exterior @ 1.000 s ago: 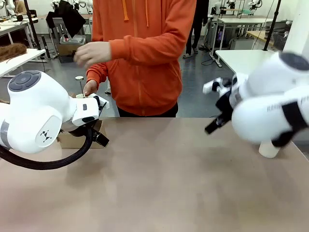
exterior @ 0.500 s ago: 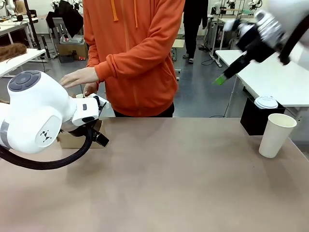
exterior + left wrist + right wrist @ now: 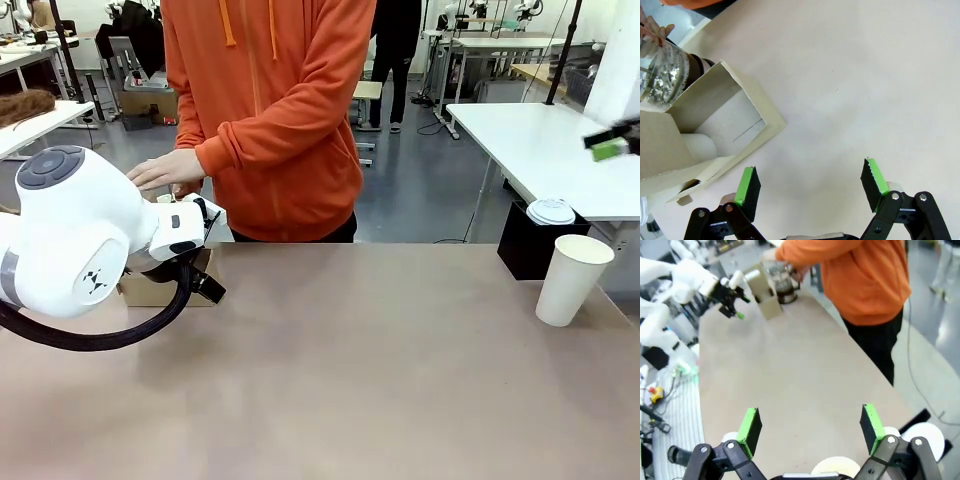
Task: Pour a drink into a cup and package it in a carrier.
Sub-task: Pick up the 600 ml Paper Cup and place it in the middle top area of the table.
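The brown cardboard carrier [image 3: 715,131] lies just ahead and left of my open left gripper [image 3: 810,186], which hovers over bare tabletop. Behind the carrier stands the glass French press [image 3: 662,75] holding the drink, with a person's hand [image 3: 655,30] on it. From the front, the carrier [image 3: 150,290] peeks out under my left arm. The white paper cup [image 3: 572,278] stands open at the table's right end. Its lid [image 3: 551,211] rests on a black box. My right gripper [image 3: 810,426] is open and empty, high above the cup [image 3: 837,467]. One of its green pads [image 3: 604,149] shows at the front view's right edge.
A person in an orange hoodie [image 3: 280,110] stands at the far edge, hand [image 3: 165,170] reaching down behind my left arm. The black box [image 3: 522,245] sits on the table's far right corner. The brown tabletop [image 3: 350,360] stretches between carrier and cup.
My right arm swung up and off to the right, uncovering the cup and lid. The person shifted left and lowered a hand toward the French press. My left arm stayed still.
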`<state>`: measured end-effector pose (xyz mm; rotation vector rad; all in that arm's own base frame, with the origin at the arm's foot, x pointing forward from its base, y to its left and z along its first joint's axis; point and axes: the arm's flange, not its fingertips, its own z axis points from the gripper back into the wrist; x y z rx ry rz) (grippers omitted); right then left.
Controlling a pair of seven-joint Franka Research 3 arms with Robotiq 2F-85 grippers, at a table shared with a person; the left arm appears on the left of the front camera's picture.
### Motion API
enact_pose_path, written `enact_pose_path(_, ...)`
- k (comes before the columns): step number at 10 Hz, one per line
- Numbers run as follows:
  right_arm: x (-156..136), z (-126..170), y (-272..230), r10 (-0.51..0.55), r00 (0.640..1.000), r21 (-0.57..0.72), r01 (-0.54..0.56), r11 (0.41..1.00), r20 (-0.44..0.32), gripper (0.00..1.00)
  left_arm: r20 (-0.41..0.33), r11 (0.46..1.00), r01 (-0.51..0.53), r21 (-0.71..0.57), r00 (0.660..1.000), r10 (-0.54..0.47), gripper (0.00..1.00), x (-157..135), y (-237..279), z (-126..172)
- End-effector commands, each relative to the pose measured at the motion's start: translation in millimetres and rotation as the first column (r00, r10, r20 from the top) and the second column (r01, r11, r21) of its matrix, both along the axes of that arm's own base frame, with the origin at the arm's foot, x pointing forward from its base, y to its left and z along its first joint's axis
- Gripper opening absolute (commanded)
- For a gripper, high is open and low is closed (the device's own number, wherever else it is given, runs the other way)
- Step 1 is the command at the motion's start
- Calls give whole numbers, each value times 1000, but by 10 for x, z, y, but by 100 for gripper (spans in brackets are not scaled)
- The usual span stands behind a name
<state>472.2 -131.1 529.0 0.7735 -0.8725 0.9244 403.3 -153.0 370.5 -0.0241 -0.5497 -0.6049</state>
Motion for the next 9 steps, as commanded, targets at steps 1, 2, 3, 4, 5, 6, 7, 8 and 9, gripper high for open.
enact_pose_path(1, -143, -524, -344, 13, 998, 150, -22, 989, 58, 100, 0, 1000, 0, -1, 1000, 0, 100, 0, 5, 0)
enact_pose_path(2, -263, -814, -548, 9, 990, 177, -34, 984, 141, 100, 0, 1000, 0, -1, 1000, 0, 100, 0, 5, 0)
enact_pose_path(3, -353, -1038, -667, -4, 981, 217, -38, 975, 192, 100, 0, 1000, 0, -1, 1000, 0, 100, 0, 5, 0)
enact_pose_path(4, -377, -1205, -775, -17, 980, 264, -36, 964, 198, 100, 0, 1000, 0, -1, 1000, 0, 100, 0, 5, 0)
enact_pose_path(5, -372, -1331, -828, -30, 980, 307, -32, 951, 196, 100, 0, 1000, 0, -1, 1000, 0, 100, 0, 5, 0)
enact_pose_path(6, -339, -1377, -813, -40, 983, 303, -16, 953, 180, 100, 0, 1000, 0, -1, 1000, 0, 100, 0, 5, 0)
enact_pose_path(7, -298, -1301, -760, -79, 980, 315, 19, 949, 181, 100, 0, 1000, 0, -1, 1000, 0, 100, 0, 5, 0)
enact_pose_path(8, -474, -1435, -833, -46, 985, 282, -3, 959, 165, 100, 0, 1000, 0, -1, 1000, 0, 100, 0, 5, 0)
enact_pose_path(9, -474, -1435, -833, -46, 985, 282, -3, 959, 165, 100, 0, 1000, 0, -1, 1000, 0, 100, 0, 5, 0)
